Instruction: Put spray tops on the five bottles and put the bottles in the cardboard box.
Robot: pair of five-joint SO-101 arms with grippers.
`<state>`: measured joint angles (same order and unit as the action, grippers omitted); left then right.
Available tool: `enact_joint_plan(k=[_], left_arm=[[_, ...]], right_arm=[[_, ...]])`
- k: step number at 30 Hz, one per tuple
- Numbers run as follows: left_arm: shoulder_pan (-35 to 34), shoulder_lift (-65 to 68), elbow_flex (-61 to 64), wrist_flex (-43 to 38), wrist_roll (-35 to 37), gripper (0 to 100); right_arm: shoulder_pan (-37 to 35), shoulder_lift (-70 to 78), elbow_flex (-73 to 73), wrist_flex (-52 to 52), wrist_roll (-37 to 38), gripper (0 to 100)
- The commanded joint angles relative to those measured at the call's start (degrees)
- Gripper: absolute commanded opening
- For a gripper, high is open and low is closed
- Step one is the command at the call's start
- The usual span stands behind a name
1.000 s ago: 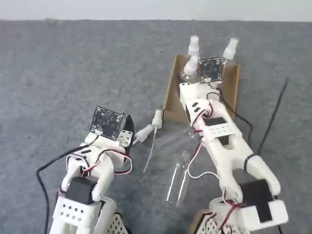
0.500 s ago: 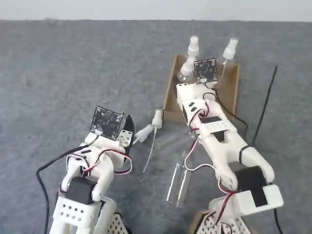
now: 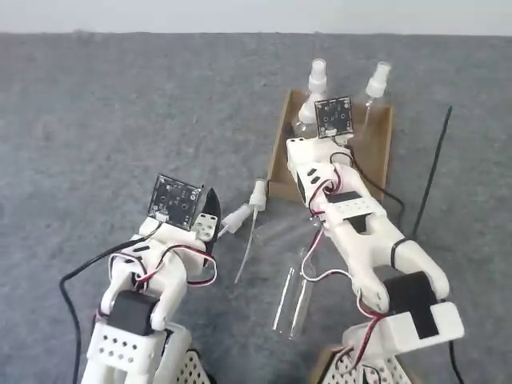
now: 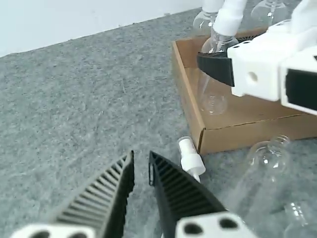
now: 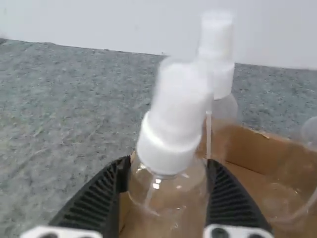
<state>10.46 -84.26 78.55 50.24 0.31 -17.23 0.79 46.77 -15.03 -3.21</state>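
Observation:
Above the open cardboard box (image 3: 279,157), my right gripper (image 5: 168,168) is opening around a clear bottle (image 5: 167,184) with a white spray top (image 3: 309,110). Seen from the left wrist, the bottle (image 4: 212,91) stands upright inside the box (image 4: 187,84), its base at the floor. Two more topped bottles (image 3: 318,76) (image 3: 378,80) stand at the box's far end. My left gripper (image 4: 141,158) hovers low over the table, open by a narrow gap and holding nothing, near a loose spray top (image 4: 190,157). Two loose spray tops (image 3: 258,194) (image 3: 236,218) lie just left of the box.
Clear bottles without tops (image 3: 296,232) (image 3: 291,298) lie on the grey carpet between the arms; one (image 4: 261,162) lies against the box's near wall. A black cable (image 3: 432,180) runs right of the box. The carpet to the left is open.
My right arm has shifted a little to the left over the box and its gripper has begun to let go of the bottle. The left arm has stayed still.

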Motion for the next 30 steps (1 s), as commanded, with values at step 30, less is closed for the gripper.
enact_joint_plan(k=[30], left_arm=[[-0.18, -0.7, 0.4, -1.85, -0.44, 4]], right_arm=[[-0.22, -0.84, -2.81, -0.4, 4.66, 20.3]])
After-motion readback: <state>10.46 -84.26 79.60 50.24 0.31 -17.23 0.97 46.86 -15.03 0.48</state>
